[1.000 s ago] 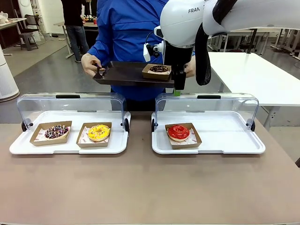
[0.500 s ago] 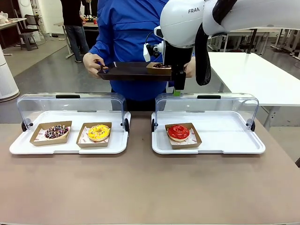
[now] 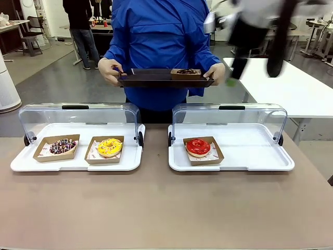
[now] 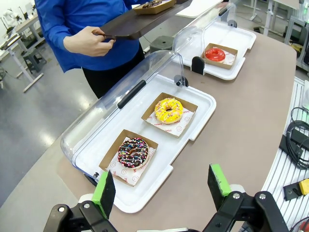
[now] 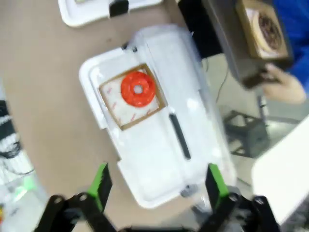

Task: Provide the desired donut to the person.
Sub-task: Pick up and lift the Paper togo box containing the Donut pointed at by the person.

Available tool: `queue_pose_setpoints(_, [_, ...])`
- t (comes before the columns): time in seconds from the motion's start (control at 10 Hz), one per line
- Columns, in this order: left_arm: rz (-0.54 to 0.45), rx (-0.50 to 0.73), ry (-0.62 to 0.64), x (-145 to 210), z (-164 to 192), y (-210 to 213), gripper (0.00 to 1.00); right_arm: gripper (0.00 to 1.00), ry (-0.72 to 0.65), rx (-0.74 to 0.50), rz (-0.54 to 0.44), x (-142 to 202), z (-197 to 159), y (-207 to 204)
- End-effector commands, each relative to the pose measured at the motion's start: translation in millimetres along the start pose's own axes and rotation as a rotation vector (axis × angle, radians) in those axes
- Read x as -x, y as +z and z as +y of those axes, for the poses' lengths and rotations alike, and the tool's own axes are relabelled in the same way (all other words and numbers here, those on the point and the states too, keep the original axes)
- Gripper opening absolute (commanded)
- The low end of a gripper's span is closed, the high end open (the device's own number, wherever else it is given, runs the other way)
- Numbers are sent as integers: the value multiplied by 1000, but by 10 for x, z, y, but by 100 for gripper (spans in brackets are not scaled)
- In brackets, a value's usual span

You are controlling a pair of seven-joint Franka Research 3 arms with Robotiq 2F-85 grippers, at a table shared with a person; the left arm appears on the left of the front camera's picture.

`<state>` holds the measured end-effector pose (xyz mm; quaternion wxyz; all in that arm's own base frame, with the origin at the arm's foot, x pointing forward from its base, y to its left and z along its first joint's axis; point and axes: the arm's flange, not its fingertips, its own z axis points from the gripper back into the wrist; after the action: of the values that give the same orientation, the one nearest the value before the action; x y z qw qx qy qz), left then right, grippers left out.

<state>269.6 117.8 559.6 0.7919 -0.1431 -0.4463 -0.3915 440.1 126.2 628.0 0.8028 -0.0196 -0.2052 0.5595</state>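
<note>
The person [image 3: 156, 36] in a blue jacket stands at the far side and holds a dark tray [image 3: 151, 79] in both hands. On the tray sits a chocolate donut in a cardboard box [image 3: 186, 73], which also shows in the right wrist view [image 5: 264, 26]. My right gripper [image 5: 158, 186] is open with nothing between its fingers. It hangs high up, to the right of the red donut [image 5: 138, 89], and the front view shows it as a blur [image 3: 231, 78] beside the person's hand. My left gripper [image 4: 161, 186] is open and holds nothing, near the table's front, short of the left case.
The left white case [image 3: 21, 161], lid raised, holds a sprinkled chocolate donut [image 3: 62, 146] and a yellow donut [image 3: 109, 147]. The right case [image 3: 260, 156] holds the red donut [image 3: 198, 147]. The brown tabletop [image 3: 156, 208] lies in front. A white table [image 3: 281, 83] stands behind on the right.
My right arm has swung away from the tray, up and to the right, leaving the boxed chocolate donut there. The person has levelled the tray and shifted it slightly right.
</note>
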Motion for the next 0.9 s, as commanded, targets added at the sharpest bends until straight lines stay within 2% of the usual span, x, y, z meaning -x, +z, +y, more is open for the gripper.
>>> queue_pose_setpoints(0.0, [-3, 6, -6, 12, 4, -1, 100, 100, -27, -56, -207, 863, 318, 78])
queue_pose_setpoints(0.2, [-3, 6, -6, 12, 4, -1, 100, 100, -80, -61, -326, 1518, 620, 121])
queue_pose_setpoints(0.3, [-3, 6, -6, 12, 4, -1, 100, 100, -94, -53, -366, 1680, 734, 78])
queue_pose_setpoints(0.6, [-3, 6, -6, 12, 4, -1, 100, 100, -192, -43, -492, 1975, 946, -65])
queue_pose_setpoints(0.8, [-3, 6, -6, 12, 4, -1, 100, 100, -208, -16, -554, 2122, 1039, -104])
